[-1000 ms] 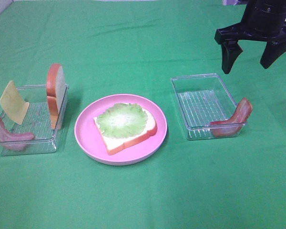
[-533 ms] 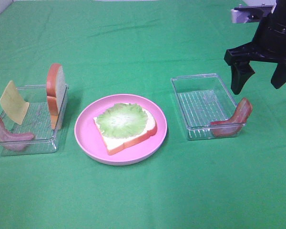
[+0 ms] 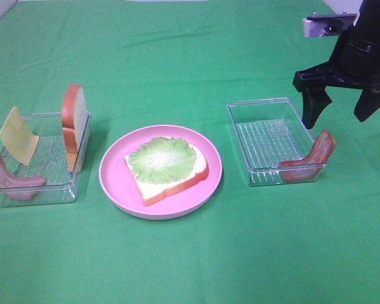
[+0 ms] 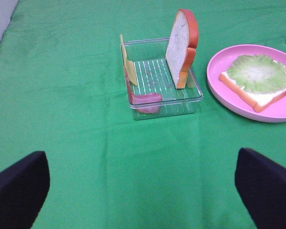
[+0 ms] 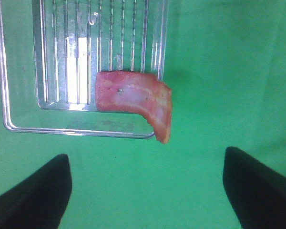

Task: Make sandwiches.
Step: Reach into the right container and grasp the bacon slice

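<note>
- Lowered rightward, right gripper is held wide open, empty.
- Bacon is seen from above only in right wrist view.
- Sandwich is placed lower left of gripper, well apart.

A reddish-brown bacon strip is lying at a corner of a clear plastic tray. One end is resting on the tray's ribbed floor, and the other is bending over the wall and hanging outside above the green tabletop. The right hand is hovering nearer the camera. Its two dark fingers are standing wide apart with only green cloth between them, touching neither bacon nor tray.
</note>
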Controlling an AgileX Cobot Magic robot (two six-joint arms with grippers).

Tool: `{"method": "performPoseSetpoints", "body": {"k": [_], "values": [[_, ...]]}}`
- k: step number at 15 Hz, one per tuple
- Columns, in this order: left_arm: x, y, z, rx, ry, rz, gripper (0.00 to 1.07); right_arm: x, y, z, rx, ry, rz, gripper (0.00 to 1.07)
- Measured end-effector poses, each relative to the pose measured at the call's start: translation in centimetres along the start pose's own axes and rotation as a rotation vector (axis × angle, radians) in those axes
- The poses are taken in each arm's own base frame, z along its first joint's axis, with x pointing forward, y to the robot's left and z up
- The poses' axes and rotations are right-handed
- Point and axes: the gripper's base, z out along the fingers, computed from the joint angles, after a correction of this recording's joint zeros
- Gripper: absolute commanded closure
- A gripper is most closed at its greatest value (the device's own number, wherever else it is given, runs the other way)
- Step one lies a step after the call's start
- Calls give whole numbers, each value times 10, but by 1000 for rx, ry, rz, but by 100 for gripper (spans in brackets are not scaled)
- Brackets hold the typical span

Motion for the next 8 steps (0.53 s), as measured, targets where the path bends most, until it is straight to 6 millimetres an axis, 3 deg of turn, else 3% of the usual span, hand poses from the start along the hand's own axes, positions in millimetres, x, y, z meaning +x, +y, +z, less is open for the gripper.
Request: {"method": "performPoseSetpoints", "body": {"k": [8], "values": [[0, 0, 0, 0, 0, 0, 7, -12, 2, 38, 0, 48, 0, 26]]}}
